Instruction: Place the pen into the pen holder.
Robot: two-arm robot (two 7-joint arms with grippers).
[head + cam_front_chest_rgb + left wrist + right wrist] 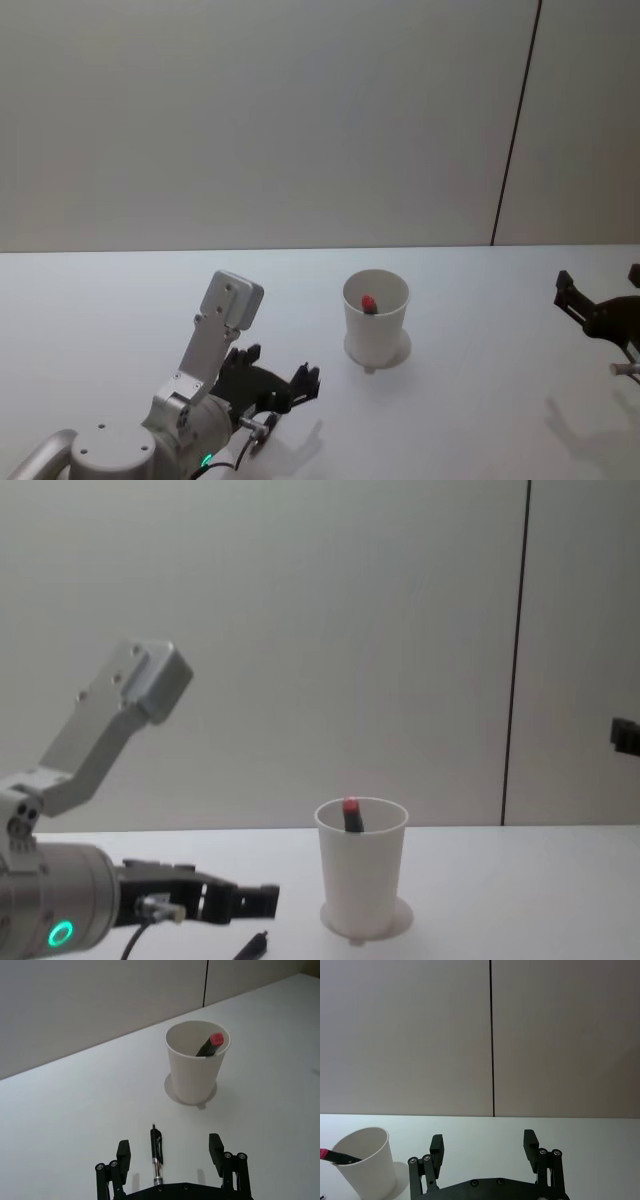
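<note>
Pen [156, 1155] lies flat on the table [60, 1110] between the spread fingers of the left gripper [169, 1144], touching neither; we see its writing end cut off by the gripper body. Ahead of the fingertips, well apart, stands the pen holder [195, 1072], with a red-capped marker [210, 1046] leaning inside, its lower part hidden. We find the right gripper [483, 1137] off to the side, fingers apart and empty.

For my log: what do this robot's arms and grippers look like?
The left arm has a silver-grey cylindrical wrist, a boxy pale-grey link, a glowing green ring and a thin black cable. The left gripper and right gripper are matte black, with paired flat jaws and small silver screws.
</note>
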